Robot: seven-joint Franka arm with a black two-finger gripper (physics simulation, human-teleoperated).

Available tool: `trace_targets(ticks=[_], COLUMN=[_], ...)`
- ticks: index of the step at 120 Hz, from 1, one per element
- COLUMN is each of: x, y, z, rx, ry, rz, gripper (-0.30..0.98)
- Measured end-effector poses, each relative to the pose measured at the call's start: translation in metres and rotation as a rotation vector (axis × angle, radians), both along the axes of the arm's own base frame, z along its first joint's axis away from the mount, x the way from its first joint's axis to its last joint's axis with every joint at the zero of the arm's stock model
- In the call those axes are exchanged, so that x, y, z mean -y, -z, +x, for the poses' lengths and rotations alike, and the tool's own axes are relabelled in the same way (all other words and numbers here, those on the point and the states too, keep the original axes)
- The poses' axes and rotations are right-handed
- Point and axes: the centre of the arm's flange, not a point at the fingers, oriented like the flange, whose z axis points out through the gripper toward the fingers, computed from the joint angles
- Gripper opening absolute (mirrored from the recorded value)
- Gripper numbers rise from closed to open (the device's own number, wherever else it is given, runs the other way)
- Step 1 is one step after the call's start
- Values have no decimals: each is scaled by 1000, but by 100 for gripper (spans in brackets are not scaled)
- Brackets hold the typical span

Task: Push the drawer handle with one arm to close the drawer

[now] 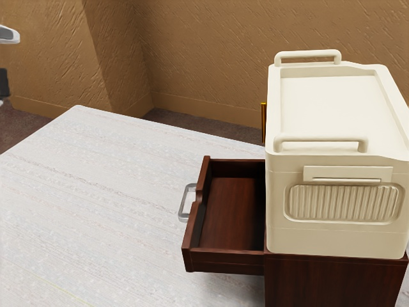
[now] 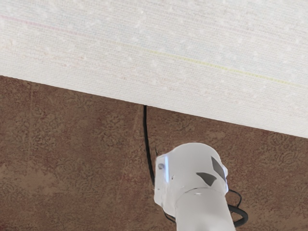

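A dark red-brown drawer [image 1: 230, 214] stands pulled out from its cabinet [image 1: 332, 281] in the exterior view, its inside bare. The grey metal handle [image 1: 186, 203] is on the drawer's front, facing the exterior view's left. At that view's far left edge, a dark piece that looks like part of my gripper [image 1: 3, 83] shows below a white piece of the arm [image 1: 7, 35]. It is well apart from the handle, and the fingers cannot be made out.
A cream-coloured box [image 1: 335, 204] with raised rails sits on top of the cabinet. The pale table [image 1: 96, 192] spreads between the arm's side and the drawer. In the wrist view are the table's edge [image 2: 144, 91], brown floor [image 2: 72, 159], a black cable and the white robot base [image 2: 192, 168].
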Motion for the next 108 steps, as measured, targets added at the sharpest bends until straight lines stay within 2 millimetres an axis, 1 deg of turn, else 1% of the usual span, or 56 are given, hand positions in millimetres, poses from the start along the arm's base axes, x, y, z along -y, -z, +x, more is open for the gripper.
trace_targets(ticks=[3,6,18,20,22,26,29,33,36,42,49,56,63,66,71,74,76,79,82,85,93,97,102,108], x=[-5,-6,6,7,8,15,25,45,63,103,150,199,248,269,304,319,325,326,316,297,237,216,205,208], y=[1,2,-3,-14,-31,-74,-98,-116,-120,-112,-89,-64,-44,-36,-17,-7,1,12,23,35,57,66,77,85], z=[5,11,36,37,38,35,35,39,48,71,97,112,117,115,108,104,102,103,105,108,116,117,118,120], rx=[39,76,195,229,271,373,433,487,509,517,500,479,466,462,450,444,437,429,422,411,399,396,392,398], ry=[14,37,148,161,174,205,240,298,348,448,555,668,780,830,917,957,974,983,972,945,849,817,805,821], rz=[14,27,58,70,86,125,141,154,158,153,140,109,77,60,21,5,-3,-8,-7,-2,20,29,33,35], gripper=[69,69,69,69,69,69,67,61,55,41,26,16,8,6,2,1,0,-2,-3,-4,-6,-6,-7,-8])
